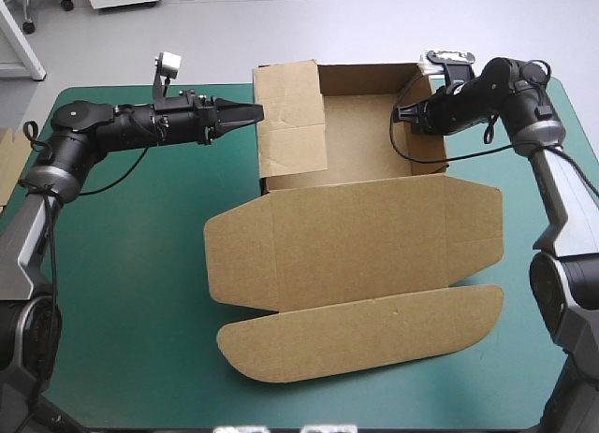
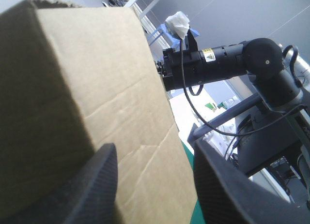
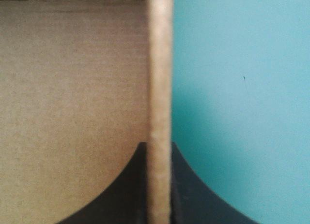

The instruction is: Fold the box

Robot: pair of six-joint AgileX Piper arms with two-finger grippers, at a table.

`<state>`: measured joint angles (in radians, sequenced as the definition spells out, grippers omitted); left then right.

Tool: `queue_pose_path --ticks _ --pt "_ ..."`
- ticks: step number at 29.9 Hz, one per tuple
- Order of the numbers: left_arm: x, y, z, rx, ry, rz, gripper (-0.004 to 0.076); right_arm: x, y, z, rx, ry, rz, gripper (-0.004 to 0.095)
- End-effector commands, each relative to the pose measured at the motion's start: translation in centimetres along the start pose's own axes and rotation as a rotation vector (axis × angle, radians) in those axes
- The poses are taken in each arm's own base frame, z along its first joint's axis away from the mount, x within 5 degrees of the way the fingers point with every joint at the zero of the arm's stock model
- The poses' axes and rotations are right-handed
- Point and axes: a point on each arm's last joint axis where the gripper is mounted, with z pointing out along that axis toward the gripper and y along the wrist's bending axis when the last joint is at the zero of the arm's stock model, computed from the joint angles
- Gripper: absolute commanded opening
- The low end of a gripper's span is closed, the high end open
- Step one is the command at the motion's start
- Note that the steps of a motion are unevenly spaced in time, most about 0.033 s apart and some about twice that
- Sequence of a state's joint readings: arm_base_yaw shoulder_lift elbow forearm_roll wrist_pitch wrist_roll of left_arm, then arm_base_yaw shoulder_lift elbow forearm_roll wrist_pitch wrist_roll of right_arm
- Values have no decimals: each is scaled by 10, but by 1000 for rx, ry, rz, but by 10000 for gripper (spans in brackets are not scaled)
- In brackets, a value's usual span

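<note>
**On the teal-green cover, far half: box part-formed, lid flat**

1. Position of work. I see the box (image 1: 374, 237) near the middle of the teal-green cover (image 1: 131, 293). Its tray (image 1: 374, 134) lies toward the table's far edge with its walls raised. The lid (image 1: 374, 232) lies flat toward the near edge, and its rounded tuck flap (image 1: 365, 335) lies flat nearest me.

2. Left gripper. In the high view the left gripper (image 1: 251, 112) comes in from the table's left side, its tip at the outer face of the box's raised left panel (image 1: 290, 120). In the left wrist view its fingers (image 2: 97, 185) stand well apart, so the left gripper (image 2: 154, 145) is unclenched. The brown panel (image 2: 87, 88) fills the space ahead of them. I cannot tell whether either finger touches the board.

3. Right gripper. The right gripper (image 1: 407, 113) sits at the tray's right wall (image 1: 430, 124), reaching in from the table's right side. In the right wrist view the wall's edge (image 3: 160, 88) runs straight between the two black fingers. The right gripper (image 3: 158, 145) is all but closed, clamping that wall. Brown board (image 3: 72, 88) lies to one side of the wall and the cover (image 3: 242, 88) to the other.

4. Other items. A strip of board (image 1: 9, 157) shows at the table's left edge, well apart from the box.
</note>
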<state>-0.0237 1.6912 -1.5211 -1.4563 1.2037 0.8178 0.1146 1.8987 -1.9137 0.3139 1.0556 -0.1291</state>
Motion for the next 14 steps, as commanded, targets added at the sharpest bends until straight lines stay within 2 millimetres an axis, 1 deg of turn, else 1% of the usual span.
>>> queue_pose_path --ticks 1,3,4,6,11,14 --pt "-18 -56 -21 34 -66 144 356 -12 11 -34 -36 -120 8 -11" --pt "-18 -60 -27 -63 -43 194 356 -12 11 -33 -35 -117 8 -11" --pt "-18 -61 -34 -142 -32 220 356 -11 11 -33 -34 -115 7 -11" --pt "-19 -61 -44 -238 -34 245 356 -11 11 -33 -35 -113 7 -12" --pt "-26 -65 -85 -432 -106 290 356 -11 11 -33 -35 -113 7 -12" --pt "-31 -68 -114 -520 -189 295 356 -11 11 -33 -35 -113 7 -12"
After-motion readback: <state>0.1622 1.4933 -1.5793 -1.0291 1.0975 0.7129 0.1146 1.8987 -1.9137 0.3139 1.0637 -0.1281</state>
